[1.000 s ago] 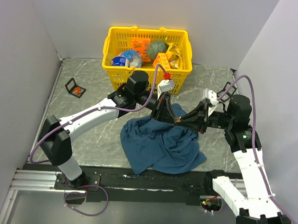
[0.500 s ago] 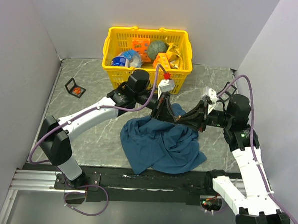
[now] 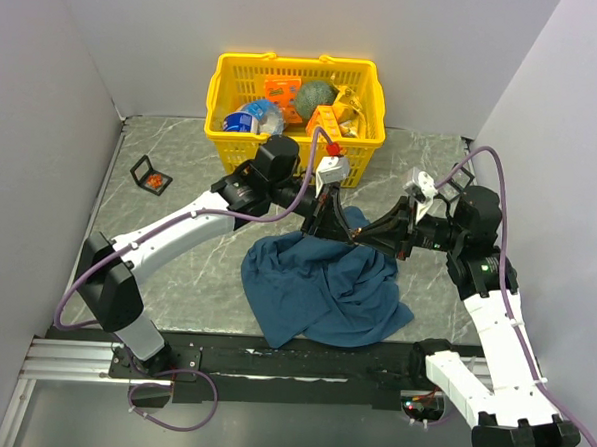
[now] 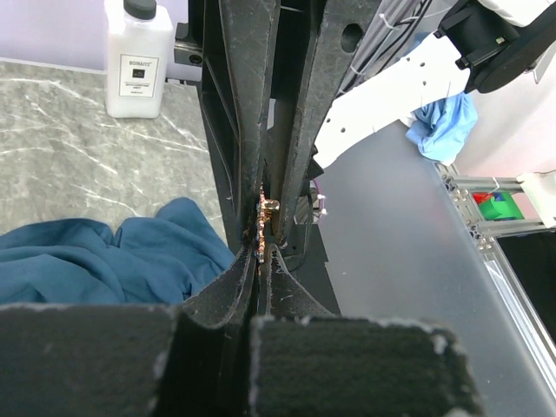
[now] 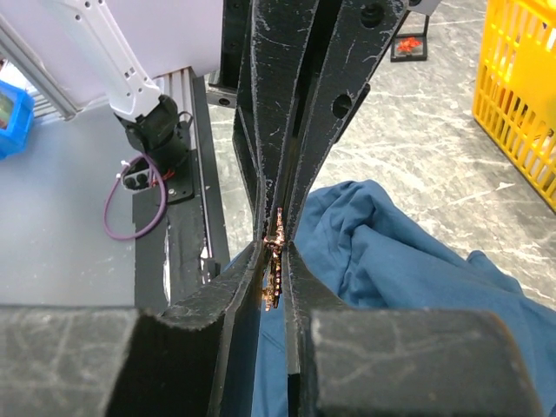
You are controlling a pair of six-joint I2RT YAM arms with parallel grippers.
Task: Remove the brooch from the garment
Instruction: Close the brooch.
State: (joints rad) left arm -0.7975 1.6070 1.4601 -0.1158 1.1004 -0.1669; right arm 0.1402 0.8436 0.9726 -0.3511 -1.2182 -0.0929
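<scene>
Above the cloth (image 3: 325,285), top view: left gripper (image 3: 344,232) and right gripper (image 3: 364,237) meet tip to tip.

Left wrist view: left jaws pinched tight on the brooch (image 4: 265,221).

Right wrist view: right jaws narrow, gripping the brooch (image 5: 275,248) beside the cloth.

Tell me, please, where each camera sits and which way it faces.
Top external: above and behind the bases, looking down on table, garment, basket; both arms show.
Left wrist: on the left arm, looking along the left pincer toward the right arm.
Right wrist: likewise along the right pincer, toward the left arm.
Shared: both wrist views show brooch and garment.
</scene>
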